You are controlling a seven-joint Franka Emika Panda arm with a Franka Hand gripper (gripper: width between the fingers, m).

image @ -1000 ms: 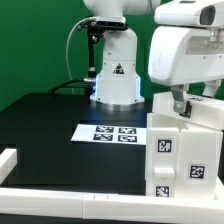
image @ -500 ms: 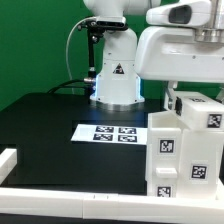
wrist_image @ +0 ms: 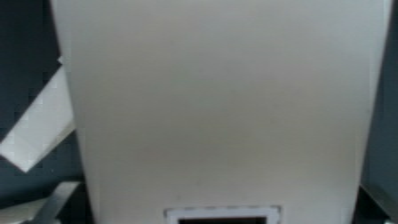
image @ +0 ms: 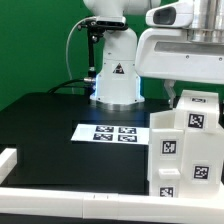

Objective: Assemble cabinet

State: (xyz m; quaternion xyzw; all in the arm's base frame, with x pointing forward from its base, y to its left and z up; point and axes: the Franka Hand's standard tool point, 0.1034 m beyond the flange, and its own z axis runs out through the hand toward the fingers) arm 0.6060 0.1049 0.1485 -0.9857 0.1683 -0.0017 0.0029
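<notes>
Fingers (image: 183, 93): mostly hidden behind the arm's white head and the top of the cabinet; only a bit of grey finger shows, but they are clamped on the top block.
Wrist view: a broad pale panel fills the picture, very close to the camera; the dark, blurred shapes at its lower corners are the fingers.
Cabinet (image: 185, 150): a large white box with several square black-and-white tags, standing upright on the surface at the exterior view's right, directly under the arm's head and partly cut off by the picture's edge.
Progress: judged from this moment, the top block is a separate piece, held in the gripper over the body; what has been joined and which other parts are left to fit cannot be read here.
Surface (image: 60, 110): black; the cabinet stands near its front.
Marker board (image: 106, 133): flat white strip of four tags, just beside the cabinet toward the exterior view's left, apart from it.
Border rail (image: 60, 189): low, white, along the front edge.
Obstacles: none apparent between arm and cabinet; the marker board lies clear.
</notes>
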